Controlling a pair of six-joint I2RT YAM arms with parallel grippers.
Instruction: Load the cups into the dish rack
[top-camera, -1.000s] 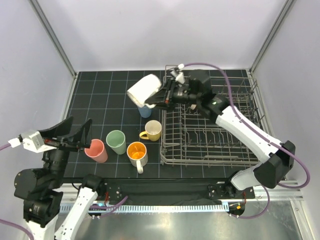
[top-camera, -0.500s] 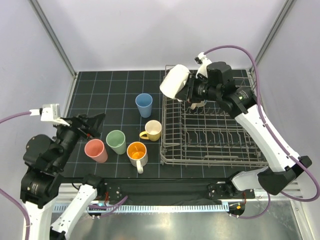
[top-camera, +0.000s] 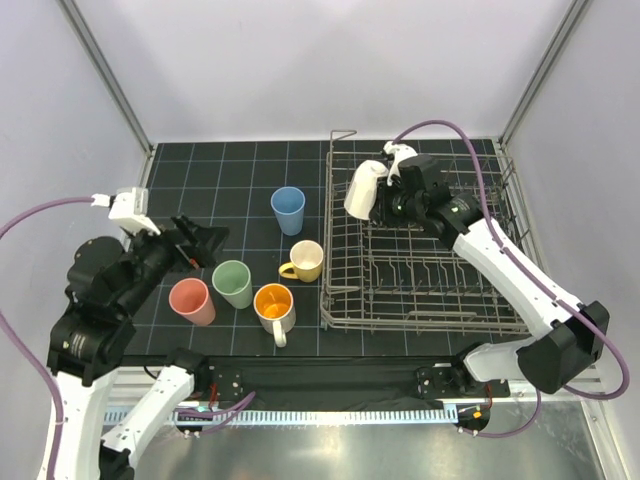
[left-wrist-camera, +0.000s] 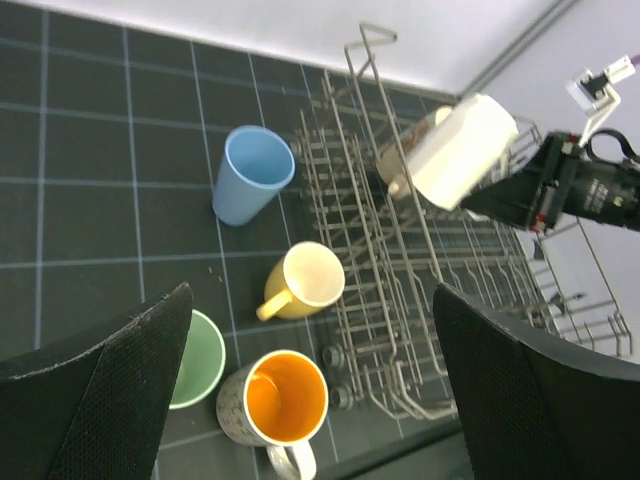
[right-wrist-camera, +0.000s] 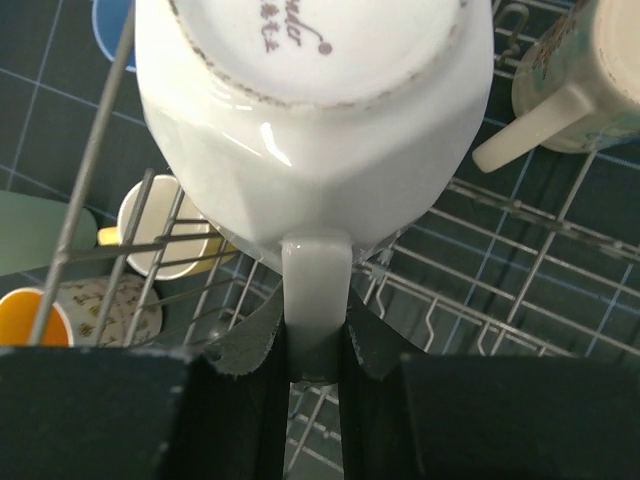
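Moved since last frame: white mug (top-camera: 364, 188) has come down and now hangs tilted over the far-left corner of the dish rack (top-camera: 420, 322), base toward the right wrist camera. Right jaws clamped on its handle. Left jaws apart, above the counter (top-camera: 200, 170) near the pink cup (top-camera: 191, 300). Green cup (top-camera: 233, 282), blue cup (top-camera: 288, 209), yellow mug (top-camera: 305, 260) and orange-lined mug (top-camera: 274, 305) stand left of the rack.

White mug (right-wrist-camera: 310, 150) cropped by top edge
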